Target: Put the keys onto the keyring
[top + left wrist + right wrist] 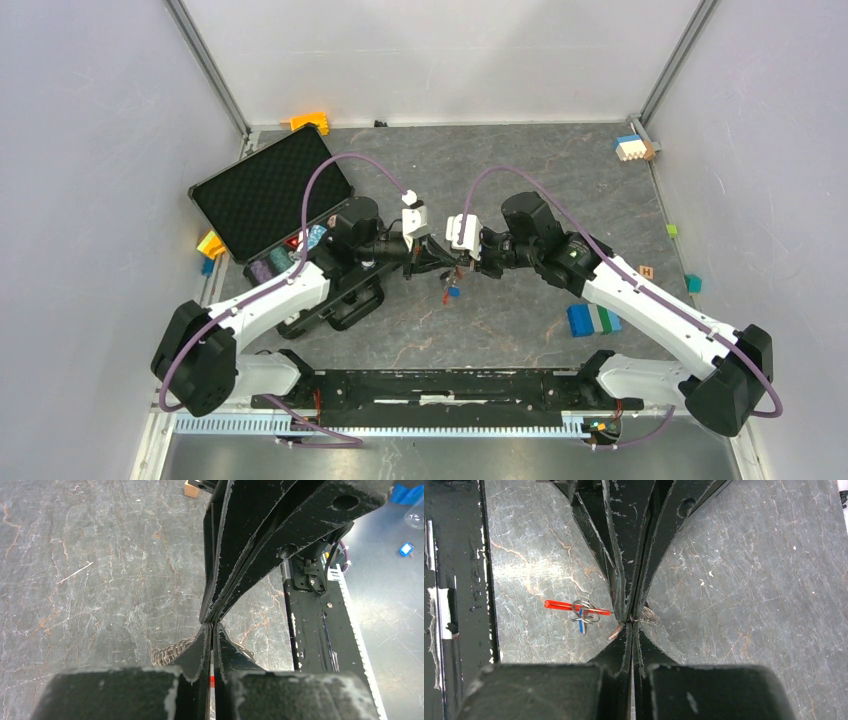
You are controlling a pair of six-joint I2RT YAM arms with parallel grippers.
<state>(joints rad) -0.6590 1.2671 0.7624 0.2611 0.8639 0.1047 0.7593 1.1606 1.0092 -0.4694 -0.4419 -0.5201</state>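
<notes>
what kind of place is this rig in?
Likely a lab robot test cell: white panel walls on metal corner posts box in a dark grey marbled tabletop, with an open black foam-lined case and small coloured plastic blocks scattered around.

— What is the tabletop (560,200) made of?
— It looks like grey marbled stone, smooth, with a dull sheen.
— And the keyring (585,611)?
— Bright coiled metal wire, shiny, with a glossy red plastic clip (558,604).
— The right gripper (631,622)?
— Matt black, rough-grained fingers (620,647), their edges worn pale. The case (265,190) at the left edge is lined with black dimpled foam.
</notes>
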